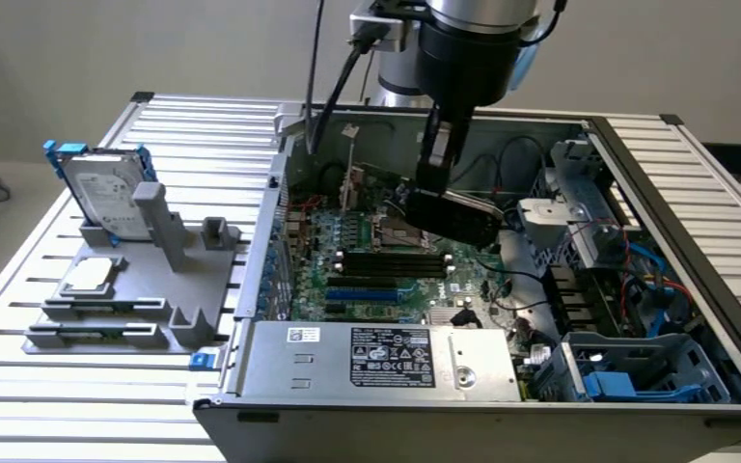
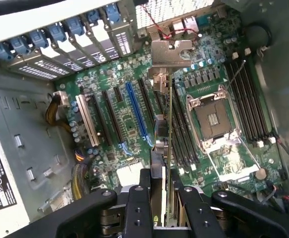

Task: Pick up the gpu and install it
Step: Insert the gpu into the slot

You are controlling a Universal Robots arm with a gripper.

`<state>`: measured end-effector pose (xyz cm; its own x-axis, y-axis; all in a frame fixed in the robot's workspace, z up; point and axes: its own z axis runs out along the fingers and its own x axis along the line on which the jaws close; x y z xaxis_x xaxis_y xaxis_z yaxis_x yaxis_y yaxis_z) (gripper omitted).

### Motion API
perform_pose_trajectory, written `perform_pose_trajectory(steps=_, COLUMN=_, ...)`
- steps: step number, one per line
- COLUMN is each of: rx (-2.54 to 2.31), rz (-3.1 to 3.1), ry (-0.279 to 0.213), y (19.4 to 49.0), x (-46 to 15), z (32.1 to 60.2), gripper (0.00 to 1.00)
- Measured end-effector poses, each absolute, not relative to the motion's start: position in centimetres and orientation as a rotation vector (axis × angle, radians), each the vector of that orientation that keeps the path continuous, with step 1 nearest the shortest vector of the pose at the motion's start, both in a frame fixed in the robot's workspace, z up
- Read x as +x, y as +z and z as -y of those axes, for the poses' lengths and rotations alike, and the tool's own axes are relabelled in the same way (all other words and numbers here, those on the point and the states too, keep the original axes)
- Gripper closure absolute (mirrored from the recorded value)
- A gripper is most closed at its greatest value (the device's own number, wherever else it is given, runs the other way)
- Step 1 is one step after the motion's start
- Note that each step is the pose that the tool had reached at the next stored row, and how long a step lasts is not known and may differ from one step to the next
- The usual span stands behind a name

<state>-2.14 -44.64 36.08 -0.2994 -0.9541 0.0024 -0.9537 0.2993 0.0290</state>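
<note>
My gripper hangs inside the open computer case, above the green motherboard. It is shut on the gpu, whose black shroud shows below the fingers in the exterior view. In the wrist view the gpu stands edge-on between the black fingers. Its silver end bracket points toward the case's rear slot covers. The card hovers above the motherboard, over the black slots between the blue expansion slot and the processor socket. I cannot tell whether it touches a slot.
A silver power supply fills the case's near side, and cables and a blue drive cage crowd the exterior view's right. Outside the case, a grey stand holds a silver hard drive and a square processor chip.
</note>
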Motion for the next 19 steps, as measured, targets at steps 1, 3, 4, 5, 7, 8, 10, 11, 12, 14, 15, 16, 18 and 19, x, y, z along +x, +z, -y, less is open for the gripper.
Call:
perform_pose_trajectory(steps=1, rx=1.870, rz=2.500, ry=-0.034, y=36.08, x=-2.14, z=44.64, gripper=0.74)
perform_pose_trajectory(steps=3, rx=1.917, rz=2.464, ry=-0.033, y=36.08, x=-2.13, z=44.64, gripper=0.74)
perform_pose_trajectory(steps=4, rx=1.938, rz=2.447, ry=-0.033, y=36.08, x=-2.14, z=44.64, gripper=0.74)
perform_pose_trajectory(steps=5, rx=1.960, rz=2.430, ry=-0.032, y=36.09, x=-2.14, z=44.64, gripper=0.74)
perform_pose_trajectory(steps=7, rx=2.004, rz=2.394, ry=-0.032, y=36.08, x=-2.14, z=44.64, gripper=0.74)
perform_pose_trajectory(steps=8, rx=2.025, rz=2.376, ry=-0.031, y=36.08, x=-2.14, z=44.64, gripper=0.74)
perform_pose_trajectory(steps=10, rx=2.069, rz=2.338, ry=-0.029, y=36.05, x=-2.14, z=44.64, gripper=0.74)
perform_pose_trajectory(steps=11, rx=2.089, rz=2.322, ry=-0.026, y=36.02, x=-2.14, z=44.64, gripper=0.74)
perform_pose_trajectory(steps=12, rx=2.107, rz=2.308, ry=-0.021, y=36.00, x=-2.14, z=44.64, gripper=0.74)
perform_pose_trajectory(steps=14, rx=2.142, rz=2.282, ry=-0.007, y=35.92, x=-2.14, z=44.63, gripper=0.74)
perform_pose_trajectory(steps=15, rx=2.158, rz=2.270, ry=0.001, y=35.90, x=-2.14, z=44.62, gripper=0.74)
perform_pose_trajectory(steps=16, rx=2.173, rz=2.260, ry=0.012, y=35.88, x=-2.14, z=44.60, gripper=0.74)
perform_pose_trajectory(steps=18, rx=2.197, rz=2.249, ry=0.036, y=35.78, x=-2.14, z=44.43, gripper=0.74)
perform_pose_trajectory(steps=19, rx=2.203, rz=2.250, ry=0.049, y=35.72, x=-2.17, z=44.21, gripper=0.74)
